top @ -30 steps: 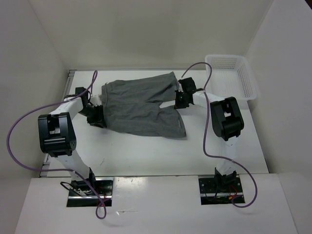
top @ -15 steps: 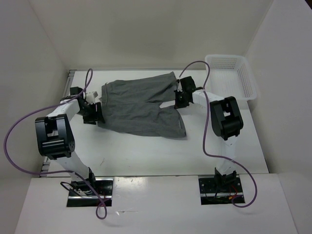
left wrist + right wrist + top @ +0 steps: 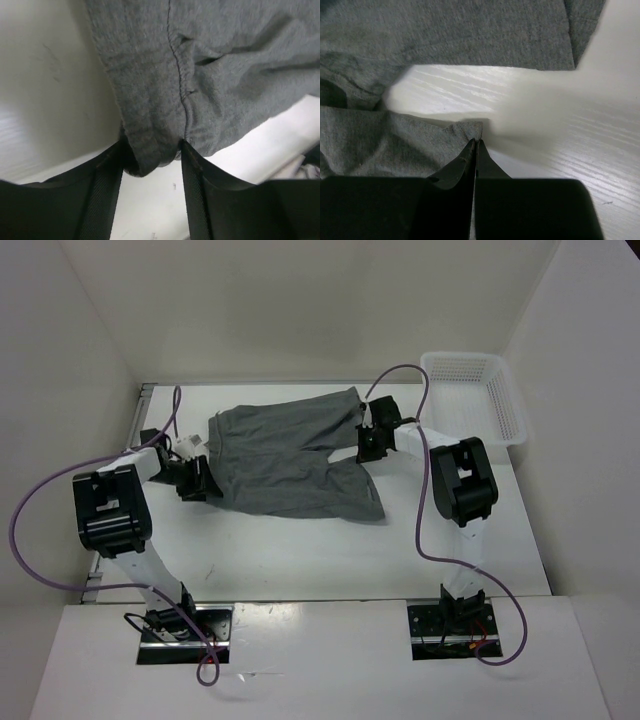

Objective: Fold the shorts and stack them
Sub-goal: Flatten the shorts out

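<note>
Currently the left gripper is closing on the near end of the waistband. Bunched cloth fills the gap between its two fingers and touches both. The right gripper is clamped fully, tips together, and pinches only a thin sliver of hem at the inner corner of the near leg.

The shorts lie spread on the table, mostly flat. The waistband is at the left and the two legs point right, with the far leg angled toward the far edge.

Treat the fabric as light, soft and limp. It has no stiffness of its own, so any unsupported part will sag and crease. It should not slip readily against the finger pads, but the right-hand hold is shallow and could pull free under tension. Take hold at doubled edges, namely the waistband and the hems, where the cloth is thickest.

A white mesh basket stands at the far right of the table, apart from the shorts.
</note>
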Controlling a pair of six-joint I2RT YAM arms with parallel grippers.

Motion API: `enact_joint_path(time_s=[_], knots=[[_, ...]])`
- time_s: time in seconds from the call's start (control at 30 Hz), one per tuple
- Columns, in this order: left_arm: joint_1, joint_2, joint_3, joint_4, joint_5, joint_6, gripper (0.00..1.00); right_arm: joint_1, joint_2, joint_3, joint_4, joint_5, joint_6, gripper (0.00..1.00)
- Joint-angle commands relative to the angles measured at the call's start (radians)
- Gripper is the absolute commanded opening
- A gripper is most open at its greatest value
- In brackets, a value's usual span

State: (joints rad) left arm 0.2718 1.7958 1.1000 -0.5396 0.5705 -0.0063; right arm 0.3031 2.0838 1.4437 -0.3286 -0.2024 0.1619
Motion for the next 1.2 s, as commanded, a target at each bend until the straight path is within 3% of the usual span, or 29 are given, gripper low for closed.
enact_joint_path(time_s=[0.0,0.17,0.27,0.4,0.53,0.7,0.83,1.0,1.17], knots=[[-0.003,0.049,-0.031,-0.068,0.144,0.006,0.55,0.005,0.018,0.06,-0.004,-0.022,-0.013,0.0],[-0.003,0.079,-0.009,-0.077,0.144,0.006,0.32,0.005,0.027,0.107,-0.004,-0.032,-0.013,0.0],[-0.003,0.088,0.03,-0.121,0.154,0.006,0.08,0.005,0.036,0.173,0.005,-0.003,-0.013,0.0],[0.018,0.088,0.136,-0.198,0.002,0.006,0.03,0.005,0.047,0.26,0.005,0.151,-0.013,0.0],[0.075,0.097,0.294,-0.369,0.006,0.006,0.03,-0.005,0.058,0.285,0.005,0.312,-0.013,0.0],[0.051,0.125,0.406,-0.513,0.101,0.006,0.06,-0.005,0.058,0.264,0.005,0.307,-0.013,0.0],[0.027,0.154,0.386,-0.487,0.089,0.006,0.09,-0.005,0.067,0.245,0.005,0.252,-0.013,0.0],[0.027,0.177,0.423,-0.487,0.103,0.006,0.19,-0.005,0.085,0.279,0.023,0.296,-0.024,0.0],[-0.016,0.178,0.497,-0.433,0.103,0.006,0.17,-0.005,0.12,0.336,0.023,0.296,-0.033,0.0]])
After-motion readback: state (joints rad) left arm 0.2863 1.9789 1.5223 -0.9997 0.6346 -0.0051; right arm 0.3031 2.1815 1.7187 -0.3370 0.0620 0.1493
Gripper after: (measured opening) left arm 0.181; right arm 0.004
